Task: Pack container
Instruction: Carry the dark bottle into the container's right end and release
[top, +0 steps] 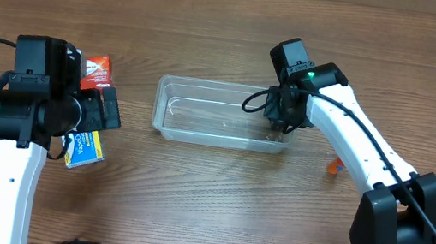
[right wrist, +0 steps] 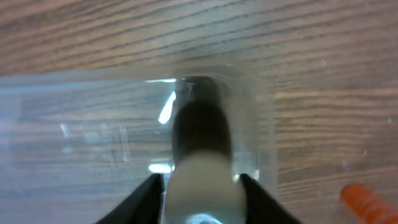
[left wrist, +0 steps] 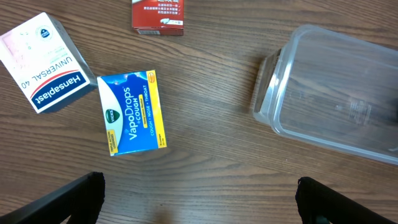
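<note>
The clear plastic container [top: 206, 86] lies in the middle of the table, long side left to right. It also shows in the left wrist view [left wrist: 292, 87] and the right wrist view [right wrist: 93, 87]. My right gripper [top: 276, 129] [right wrist: 200, 186] is over the container's right end, opening around a small white bottle with a dark cap [right wrist: 199, 134], cap pointing down into the tub. My left gripper [top: 107, 110] [left wrist: 200, 183] is open and empty over bare wood to the left of the container.
A blue and yellow VapoDrops box [left wrist: 132, 112] [top: 86, 148], a white Hansaplast box [left wrist: 43, 65] and a red box [left wrist: 158, 15] [top: 95, 72] lie left of the container. A small orange object [top: 333, 167] [right wrist: 367, 200] lies right of it.
</note>
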